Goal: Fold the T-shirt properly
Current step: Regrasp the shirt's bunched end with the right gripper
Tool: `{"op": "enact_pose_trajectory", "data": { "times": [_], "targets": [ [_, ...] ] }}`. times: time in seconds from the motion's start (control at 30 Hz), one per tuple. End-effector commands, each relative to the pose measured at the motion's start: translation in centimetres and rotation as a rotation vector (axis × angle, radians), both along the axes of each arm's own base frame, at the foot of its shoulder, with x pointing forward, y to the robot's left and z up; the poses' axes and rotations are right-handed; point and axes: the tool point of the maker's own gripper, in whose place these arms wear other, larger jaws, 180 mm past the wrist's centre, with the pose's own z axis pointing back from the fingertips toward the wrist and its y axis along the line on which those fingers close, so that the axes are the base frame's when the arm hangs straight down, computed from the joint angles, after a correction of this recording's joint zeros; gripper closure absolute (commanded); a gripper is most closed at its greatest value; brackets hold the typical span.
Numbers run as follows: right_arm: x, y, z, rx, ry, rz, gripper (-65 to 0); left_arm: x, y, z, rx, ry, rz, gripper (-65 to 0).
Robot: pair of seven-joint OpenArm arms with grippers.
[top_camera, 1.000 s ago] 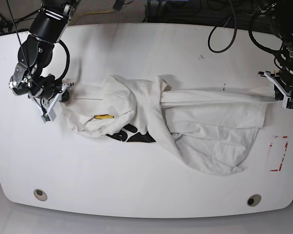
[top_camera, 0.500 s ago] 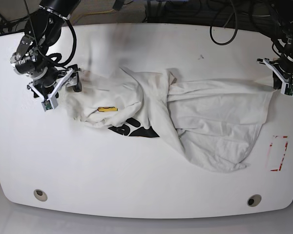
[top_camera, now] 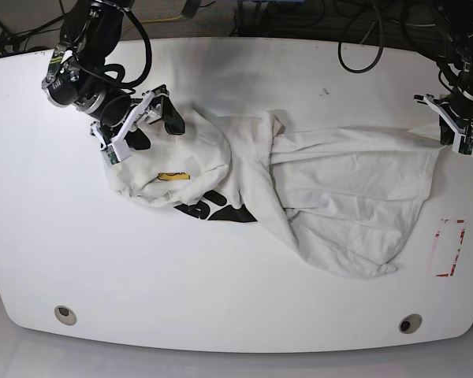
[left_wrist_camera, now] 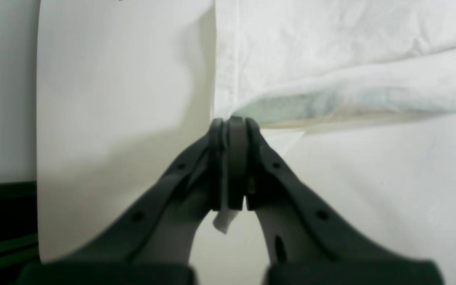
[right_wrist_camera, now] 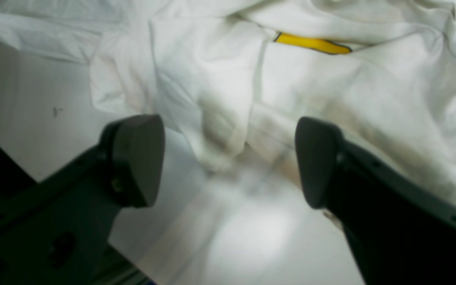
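The T-shirt (top_camera: 299,185) is spread crumpled across the middle of the white table (top_camera: 221,299), print half buried under a fold. Its far corner is pinched tight in the left gripper (left_wrist_camera: 231,126). The right gripper (right_wrist_camera: 230,158) is spread wide over the other end, nothing held. Black cables (top_camera: 359,47) are draped at the back edge, and a red-marked patch (top_camera: 448,248), probably tape, sits beside the hem.

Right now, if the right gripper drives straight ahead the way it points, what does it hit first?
Probably the T-shirt: bunched white cloth lies directly ahead of the open right gripper. Depth unclear.
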Motion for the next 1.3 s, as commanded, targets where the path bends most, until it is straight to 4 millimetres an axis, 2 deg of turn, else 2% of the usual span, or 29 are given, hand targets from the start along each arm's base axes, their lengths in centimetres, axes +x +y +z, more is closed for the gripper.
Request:
{"op": "enact_pose_trajectory", "data": {
  "times": [0.0,0.13,0.37,0.53,0.7,0.73,0.83,0.97,1.03,1.17,1.27],
  "targets": [
    [1.3,0.2,0.7,0.012,-0.038,-0.014,-48.2,0.6,0.2,1.2,0.018,-0.039,-0.012,0.0],
    [2.2,0.6,-0.7,0.046,0.004,-0.027,-48.2,0.7,0.2,1.3,0.018,-0.04,-0.012,0.0],
    [3.4,1.1,-1.9,0.096,0.041,-0.026,-48.0,0.9,-0.5,1.0,0.011,-0.034,-0.031,0.0],
    [3.4,4.4,-1.7,0.111,0.041,0.07,-48.0,0.9,-0.7,0.9,0.009,-0.033,-0.036,0.0],
    [3.1,6.0,-1.9,0.137,0.052,0.091,-46.9,1.0,-0.9,0.8,0.007,-0.031,-0.042,0.0],
    [3.1,6.3,-1.9,0.143,0.053,0.091,-45.0,0.9,-0.8,0.8,0.007,-0.031,-0.041,0.0],
    [3.2,6.6,-1.8,0.153,0.05,0.091,-32.5,0.9,-0.8,0.8,0.007,-0.031,-0.041,0.0],
    [3.4,7.1,-1.3,0.171,0.038,0.093,-7.6,1.0,-0.8,0.9,0.007,-0.033,-0.041,0.0],
    [3.4,7.1,-1.3,0.171,0.037,0.093,-0.2,1.0,-0.8,0.9,0.007,-0.033,-0.041,0.0],
    [3.6,7.1,-1.1,0.171,0.03,0.093,0.0,1.0,-0.8,0.9,0.007,-0.033,-0.041,0.0],
    [4.1,6.9,-0.3,0.162,-0.001,0.09,0.0,1.0,-0.8,0.9,0.007,-0.033,-0.041,0.0]
  ]
}}
